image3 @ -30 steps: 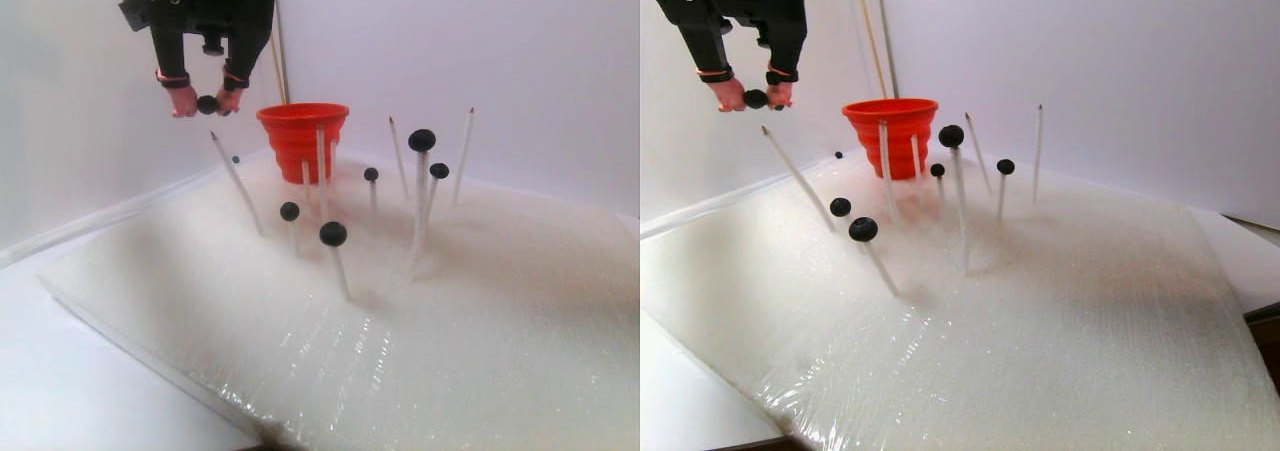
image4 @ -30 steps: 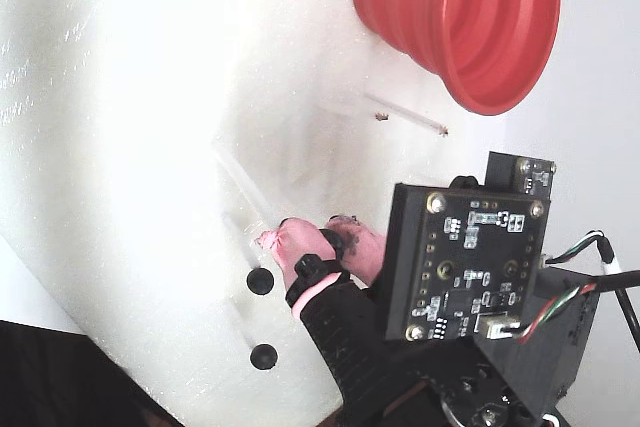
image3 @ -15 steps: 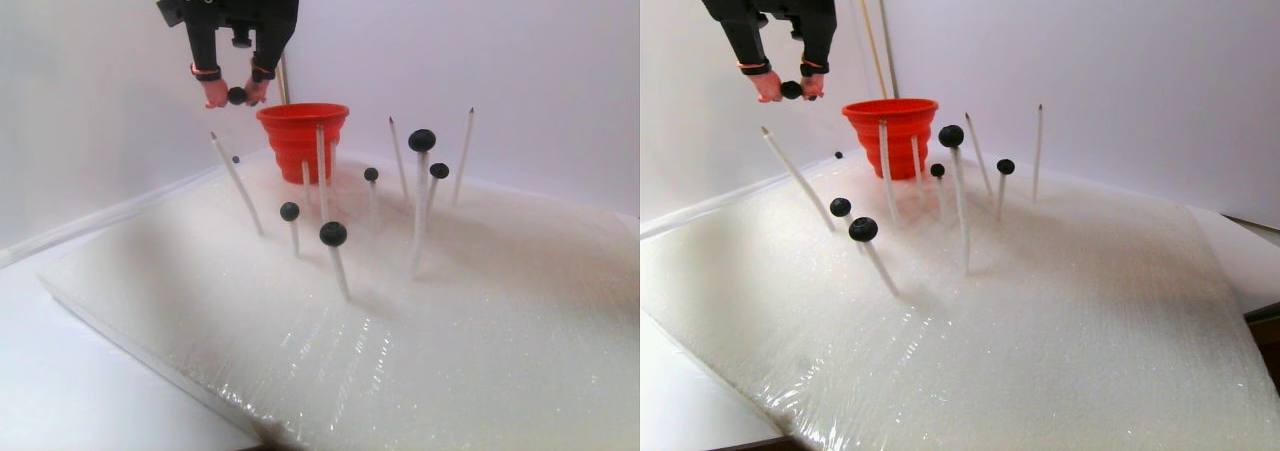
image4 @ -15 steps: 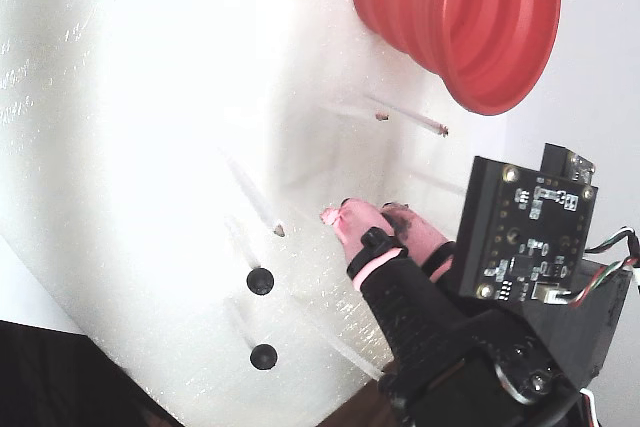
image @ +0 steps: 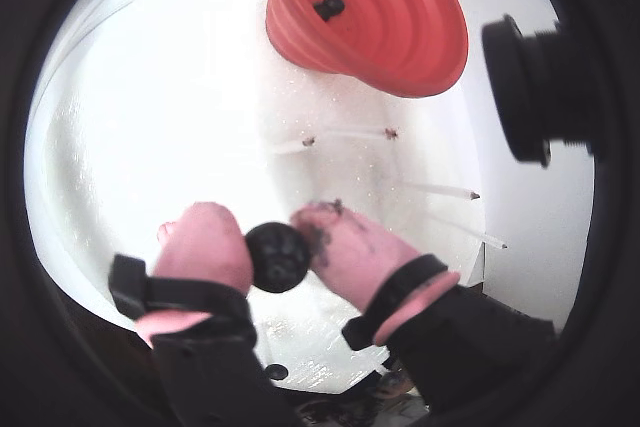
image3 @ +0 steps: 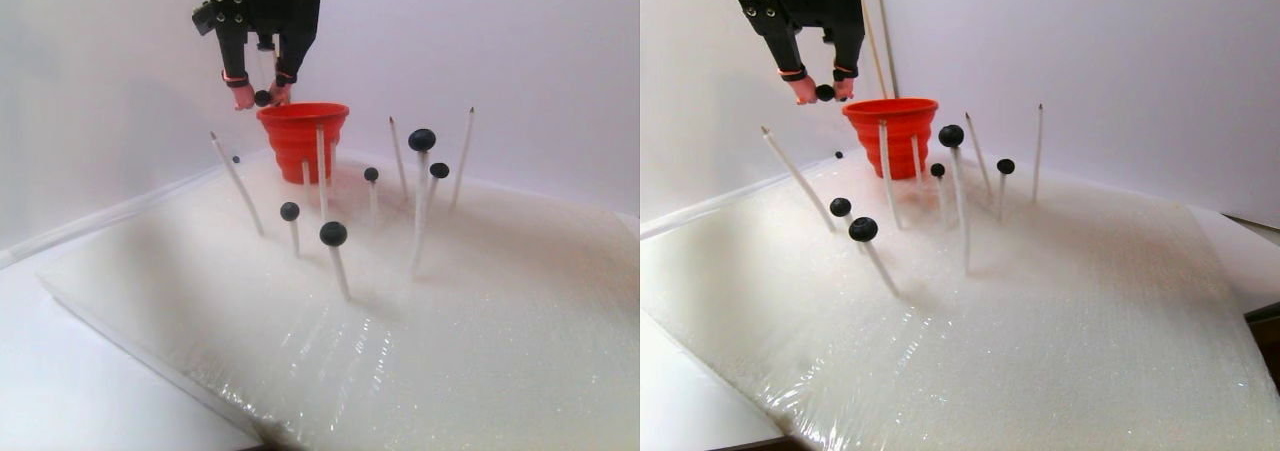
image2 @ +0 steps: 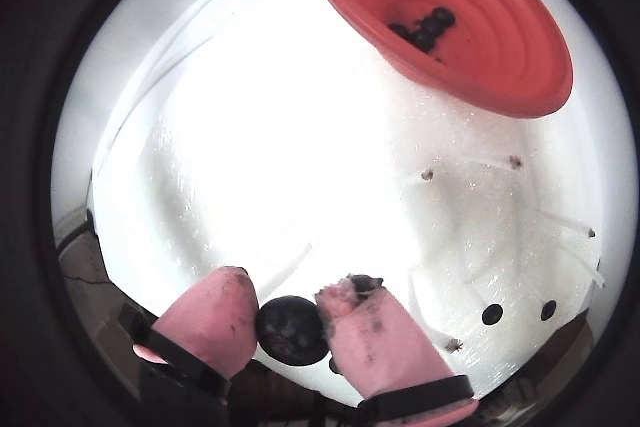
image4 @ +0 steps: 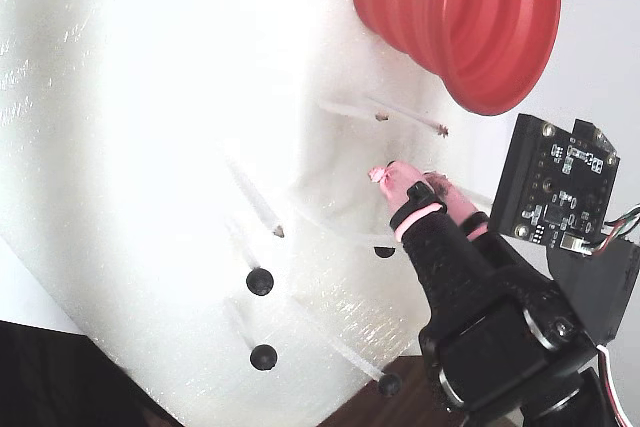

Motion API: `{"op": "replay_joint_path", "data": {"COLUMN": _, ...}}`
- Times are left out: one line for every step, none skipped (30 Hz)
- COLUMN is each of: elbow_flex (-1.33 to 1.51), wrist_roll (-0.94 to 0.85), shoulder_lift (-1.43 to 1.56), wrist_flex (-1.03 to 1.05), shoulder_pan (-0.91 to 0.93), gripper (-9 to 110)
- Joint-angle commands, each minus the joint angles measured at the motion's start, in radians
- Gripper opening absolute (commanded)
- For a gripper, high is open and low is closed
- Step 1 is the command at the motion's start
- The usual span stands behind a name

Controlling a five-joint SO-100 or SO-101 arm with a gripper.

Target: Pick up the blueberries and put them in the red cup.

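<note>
in both wrist views the gripper (image: 283, 249) pinches a berry (image: 277, 257) between its pink fingertips (image2: 212, 315), low in frame. the cup (image2: 470, 37) sits at upper right, dark berries inside.

Open air lies between the hand (image3: 262, 98) and the red cup (image3: 301, 139), whose wide mouth is unobstructed. Upright white sticks (image3: 321, 171), several topped with blueberries (image3: 333, 233), crowd the foam pad (image3: 400, 351) just before the cup.

Red cup (image4: 470, 27) rim cut off at top edge; held berry hidden behind claw (image4: 420, 179).
</note>
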Motion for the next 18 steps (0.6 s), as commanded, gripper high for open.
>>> {"op": "replay_joint_path", "data": {"elbow_flex": -0.091, "wrist_roll": 0.005, "shoulder_lift": 0.011, "wrist_flex": -0.025, "shoulder_pan": 0.005, "gripper": 12}}
{"op": "replay_joint_path", "data": {"elbow_flex": -0.094, "wrist_roll": 0.005, "shoulder_lift": 0.006, "wrist_flex": -0.031, "shoulder_pan": 0.008, "gripper": 12}}
{"op": "replay_joint_path", "data": {"elbow_flex": -0.1, "wrist_roll": 0.008, "shoulder_lift": 0.003, "wrist_flex": -0.034, "shoulder_pan": 0.011, "gripper": 12}}
{"op": "replay_joint_path", "data": {"elbow_flex": -0.109, "wrist_roll": 0.008, "shoulder_lift": -0.005, "wrist_flex": -0.034, "shoulder_pan": 0.014, "gripper": 12}}
{"op": "replay_joint_path", "data": {"elbow_flex": -0.118, "wrist_roll": 0.009, "shoulder_lift": -0.012, "wrist_flex": -0.038, "shoulder_pan": 0.017, "gripper": 12}}
{"op": "replay_joint_path", "data": {"elbow_flex": -0.127, "wrist_roll": 0.011, "shoulder_lift": -0.02, "wrist_flex": -0.041, "shoulder_pan": 0.02, "gripper": 12}}
{"op": "replay_joint_path", "data": {"elbow_flex": -0.138, "wrist_roll": 0.011, "shoulder_lift": -0.028, "wrist_flex": -0.043, "shoulder_pan": 0.025, "gripper": 12}}
{"op": "replay_joint_path", "data": {"elbow_flex": -0.152, "wrist_roll": 0.014, "shoulder_lift": -0.04, "wrist_flex": -0.046, "shoulder_pan": 0.029, "gripper": 12}}
{"op": "replay_joint_path", "data": {"elbow_flex": -0.163, "wrist_roll": 0.017, "shoulder_lift": -0.048, "wrist_flex": -0.048, "shoulder_pan": 0.032, "gripper": 12}}
{"op": "replay_joint_path", "data": {"elbow_flex": -0.167, "wrist_roll": 0.017, "shoulder_lift": -0.051, "wrist_flex": -0.048, "shoulder_pan": 0.034, "gripper": 12}}
{"op": "replay_joint_path", "data": {"elbow_flex": -0.173, "wrist_roll": 0.017, "shoulder_lift": -0.054, "wrist_flex": -0.049, "shoulder_pan": 0.035, "gripper": 12}}
{"op": "replay_joint_path", "data": {"elbow_flex": -0.184, "wrist_roll": 0.017, "shoulder_lift": -0.063, "wrist_flex": -0.055, "shoulder_pan": 0.037, "gripper": 12}}
{"op": "replay_joint_path", "data": {"elbow_flex": -0.195, "wrist_roll": 0.018, "shoulder_lift": -0.074, "wrist_flex": -0.06, "shoulder_pan": 0.04, "gripper": 12}}
{"op": "replay_joint_path", "data": {"elbow_flex": -0.206, "wrist_roll": 0.023, "shoulder_lift": -0.083, "wrist_flex": -0.061, "shoulder_pan": 0.044, "gripper": 12}}
{"op": "replay_joint_path", "data": {"elbow_flex": -0.215, "wrist_roll": 0.025, "shoulder_lift": -0.089, "wrist_flex": -0.061, "shoulder_pan": 0.048, "gripper": 12}}
{"op": "replay_joint_path", "data": {"elbow_flex": -0.224, "wrist_roll": 0.025, "shoulder_lift": -0.095, "wrist_flex": -0.063, "shoulder_pan": 0.048, "gripper": 12}}
{"op": "replay_joint_path", "data": {"elbow_flex": -0.233, "wrist_roll": 0.025, "shoulder_lift": -0.101, "wrist_flex": -0.064, "shoulder_pan": 0.049, "gripper": 12}}
{"op": "replay_joint_path", "data": {"elbow_flex": -0.242, "wrist_roll": 0.026, "shoulder_lift": -0.11, "wrist_flex": -0.069, "shoulder_pan": 0.052, "gripper": 12}}
